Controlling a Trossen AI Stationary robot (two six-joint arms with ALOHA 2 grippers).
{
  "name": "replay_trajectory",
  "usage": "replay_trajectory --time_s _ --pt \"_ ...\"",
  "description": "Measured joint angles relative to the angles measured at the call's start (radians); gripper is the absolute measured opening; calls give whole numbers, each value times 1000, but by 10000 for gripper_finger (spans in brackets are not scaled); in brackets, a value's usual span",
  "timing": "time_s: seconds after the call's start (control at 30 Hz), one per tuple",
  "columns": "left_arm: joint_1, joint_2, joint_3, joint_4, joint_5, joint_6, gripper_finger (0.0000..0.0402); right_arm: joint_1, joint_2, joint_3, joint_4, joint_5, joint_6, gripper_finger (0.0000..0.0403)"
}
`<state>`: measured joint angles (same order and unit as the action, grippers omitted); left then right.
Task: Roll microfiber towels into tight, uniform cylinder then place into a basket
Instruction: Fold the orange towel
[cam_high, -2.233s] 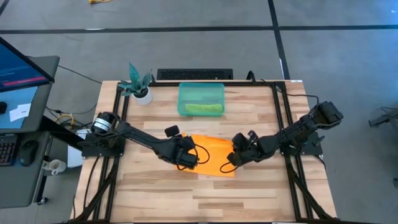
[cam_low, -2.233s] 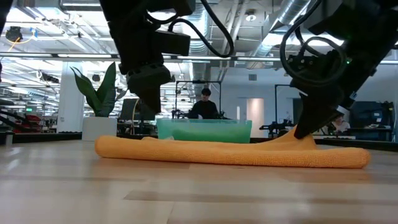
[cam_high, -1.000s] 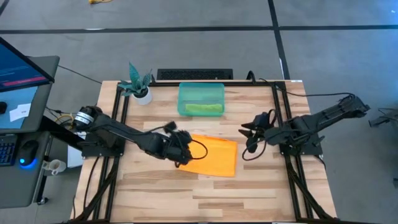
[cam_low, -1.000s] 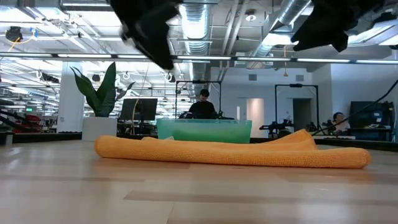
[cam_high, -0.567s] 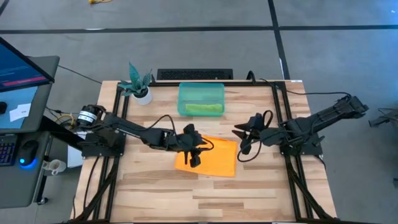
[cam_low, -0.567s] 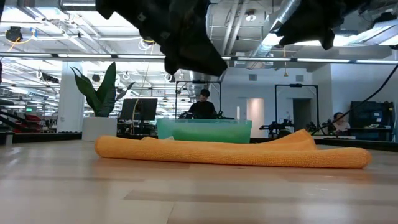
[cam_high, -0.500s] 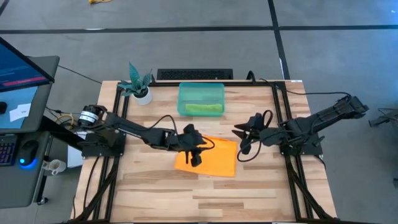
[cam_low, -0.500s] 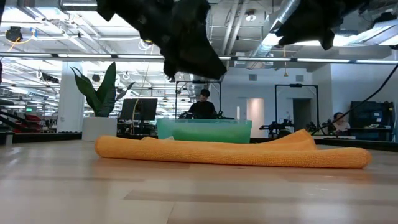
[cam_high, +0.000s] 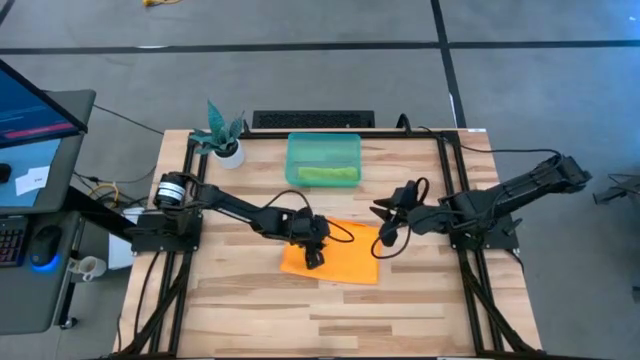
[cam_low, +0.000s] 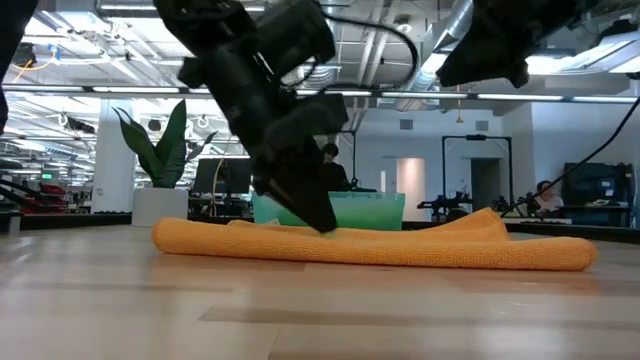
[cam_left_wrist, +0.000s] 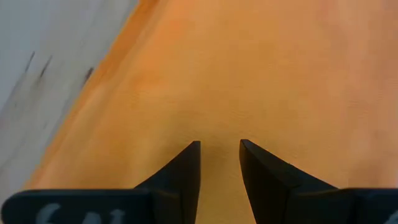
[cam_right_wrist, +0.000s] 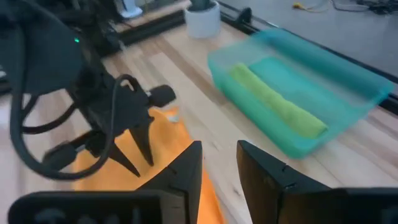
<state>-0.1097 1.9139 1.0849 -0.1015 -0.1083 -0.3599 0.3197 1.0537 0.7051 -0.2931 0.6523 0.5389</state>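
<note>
The left pincer (cam_high: 313, 258) presses its tips down onto the orange towel (cam_high: 345, 260), fingers (cam_left_wrist: 186, 171) slightly parted with nothing between them, the cloth lying folded flat mid-desk (cam_high: 240, 310). The right pincer (cam_high: 381, 238) hovers above the towel's right edge, its fingers a narrow gap apart and empty. Farther back, the teal basket (cam_high: 323, 146) holds the rolled green towel (cam_high: 328, 174), beside a small potted plant (cam_high: 222, 137) at the far left corner.

potted plant (cam_high: 222, 135), keyboard (cam_high: 312, 119), monitor (cam_high: 35, 105)
</note>
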Motion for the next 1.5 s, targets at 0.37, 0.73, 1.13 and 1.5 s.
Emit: replay_trajectory --time_s 0.37,0.73,1.13,1.5 --pt "14 12 17 -157 -63 57 103 -35 7 -2 -13 -28 2 122" --pt "-4 16 81 -289 -494 147 103 -35 7 -2 -13 -30 2 123" --pt "-98 36 138 22 -328 161 103 -39 7 -2 -12 -27 1 123" --pt "-132 154 149 215 -301 236 103 -110 6 -1 -8 -27 -16 123"
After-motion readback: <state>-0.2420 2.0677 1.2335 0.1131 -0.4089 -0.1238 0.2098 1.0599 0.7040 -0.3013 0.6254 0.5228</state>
